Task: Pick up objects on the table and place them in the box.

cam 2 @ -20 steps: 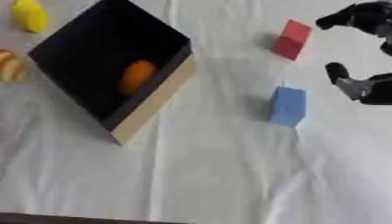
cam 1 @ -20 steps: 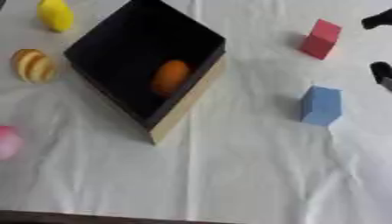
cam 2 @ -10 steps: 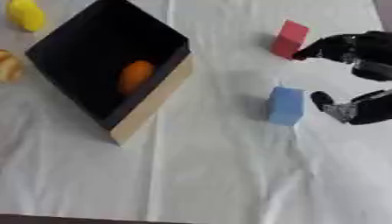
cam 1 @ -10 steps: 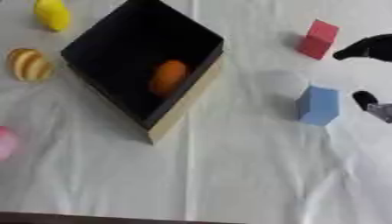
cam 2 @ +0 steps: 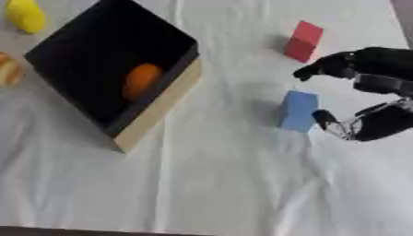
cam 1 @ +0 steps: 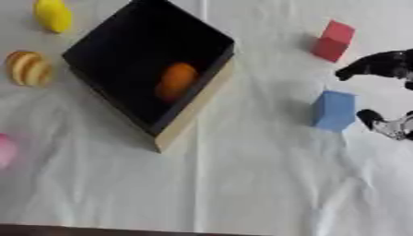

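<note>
While the right hand (cam 2: pixel 364 99) sits just to the right of the blue block (cam 2: pixel 297 111), its fingers and thumb are spread apart with nothing between them, one dark fingertip above the block's level and another close beside its right face, not clearly touching; this spacing reads as a pre-grasp opening sized to bracket the block from the side. Blue block stands on the white cloth of the surface (cam 1: pixel 242 193), right of the box (cam 1: pixel 193 115) and well apart from it. Red block (cam 1: pixel 334 40) stands farther back, near the upper fingers but outside the hand's opening, so blue looks like the chosen target. Box is black inside with a pale outer wall, set corner-on to the robot, mouth facing up; an orange rounded object (cam 1: pixel 176 81) already lies on its floor. Outside the box on the left: a yellow object (cam 1: pixel 52 14), a striped tan rounded object (cam 1: pixel 27 68), and a pink object (cam 1: pixel 5 150) cut by the edge. Left hand shows in neither view. Judgement: task is early, one item boxed, several loose
</note>
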`<state>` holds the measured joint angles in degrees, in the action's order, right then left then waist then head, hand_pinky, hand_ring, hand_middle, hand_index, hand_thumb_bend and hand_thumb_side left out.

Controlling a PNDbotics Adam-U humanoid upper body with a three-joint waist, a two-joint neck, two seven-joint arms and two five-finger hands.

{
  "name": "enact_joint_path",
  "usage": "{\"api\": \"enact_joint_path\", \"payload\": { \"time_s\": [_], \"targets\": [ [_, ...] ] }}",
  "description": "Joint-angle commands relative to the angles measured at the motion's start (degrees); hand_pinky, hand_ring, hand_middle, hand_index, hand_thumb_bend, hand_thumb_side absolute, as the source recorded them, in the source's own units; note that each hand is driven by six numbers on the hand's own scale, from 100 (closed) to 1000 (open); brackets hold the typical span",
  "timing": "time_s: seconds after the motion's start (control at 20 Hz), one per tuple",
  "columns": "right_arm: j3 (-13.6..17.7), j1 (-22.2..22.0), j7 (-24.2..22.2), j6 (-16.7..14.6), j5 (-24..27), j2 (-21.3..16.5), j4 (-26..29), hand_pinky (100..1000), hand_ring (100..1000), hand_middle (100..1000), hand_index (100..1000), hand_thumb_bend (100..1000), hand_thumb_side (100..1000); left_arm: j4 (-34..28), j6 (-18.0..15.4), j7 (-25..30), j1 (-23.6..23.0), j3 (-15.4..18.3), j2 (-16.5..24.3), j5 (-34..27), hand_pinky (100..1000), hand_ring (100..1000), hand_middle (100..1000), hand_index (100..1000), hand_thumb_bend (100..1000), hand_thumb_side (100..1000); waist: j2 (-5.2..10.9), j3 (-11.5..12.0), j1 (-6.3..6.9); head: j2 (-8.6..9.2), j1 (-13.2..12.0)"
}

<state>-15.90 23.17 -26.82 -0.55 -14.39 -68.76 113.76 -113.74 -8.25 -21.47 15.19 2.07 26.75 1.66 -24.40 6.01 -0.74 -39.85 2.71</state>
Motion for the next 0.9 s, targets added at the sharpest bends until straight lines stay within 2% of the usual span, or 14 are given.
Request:
{"api": "enact_joint_path", "payload": {
  "time_s": [0.05, 0.15, 0.25, 0.3, 0.35, 0.4, 0.45, 0.9],
  "targets": [
    [-0.4, 1.14, -0.35, 1.24, -0.87, -0.45, 0.83, 954, 984, 882, 1000, 100, 656, -0.85, -0.02, 0.27, 0.23, 0.09, 1.28, -0.4, 718, 742, 652, 825, 100, 642, 11.77, 0.08, -0.87, -0.37, 0.21],
    [-0.91, 1.51, -0.71, 1.89, -1.46, 0.15, 0.83, 963, 994, 892, 1000, 100, 694, -0.85, 0.0, 0.33, 0.16, 0.04, 1.24, -0.48, 717, 742, 652, 825, 100, 642, 11.79, 0.12, -0.86, -0.39, 0.18],
    [-1.28, 1.76, -1.04, 2.63, -2.1, 0.65, 0.83, 973, 1000, 900, 1000, 100, 582, -0.85, 0.04, 0.35, 0.09, 0.02, 1.22, -0.57, 717, 742, 652, 825, 100, 643, 11.79, 0.14, -0.85, -0.43, 0.16],
    [-1.41, 1.85, -1.2, 3.09, -2.39, 0.87, 0.83, 973, 1000, 900, 1000, 100, 582, -0.85, 0.05, 0.35, 0.09, 0.01, 1.2, -0.62, 717, 742, 652, 825, 100, 643, 11.77, 0.15, -0.84, -0.45, 0.16],
    [-1.49, 1.88, -1.36, 3.62, -2.61, 1.08, 0.83, 977, 1000, 901, 1000, 100, 446, -0.85, 0.05, 0.36, 0.07, -0.02, 1.17, -0.67, 716, 740, 650, 825, 100, 643, 11.74, 0.14, -0.82, -0.47, 0.12],
    [-1.54, 1.9, -1.55, 4.21, -2.83, 1.28, 0.83, 978, 1000, 901, 1000, 100, 419, -0.85, 0.05, 0.38, 0.06, -0.04, 1.15, -0.71, 716, 740, 649, 825, 100, 643, 11.71, 0.13, -0.81, -0.48, 0.11],
    [-1.58, 1.88, -1.75, 4.83, -3.01, 1.45, 0.83, 979, 1000, 900, 1000, 100, 340, -0.85, 0.05, 0.39, 0.05, -0.06, 1.14, -0.77, 716, 740, 649, 825, 100, 643, 11.68, 0.11, -0.79, -0.49, 0.1],
    [-1.6, 2.04, -1.45, 8.69, -4.11, 3.01, 0.83, 977, 1000, 896, 1000, 100, 333, -0.85, 0.14, 0.46, -0.2, -0.11, 0.92, -1.01, 715, 740, 647, 823, 100, 644, 11.56, 0.04, -0.61, -0.31, 0.04]
  ]
}}
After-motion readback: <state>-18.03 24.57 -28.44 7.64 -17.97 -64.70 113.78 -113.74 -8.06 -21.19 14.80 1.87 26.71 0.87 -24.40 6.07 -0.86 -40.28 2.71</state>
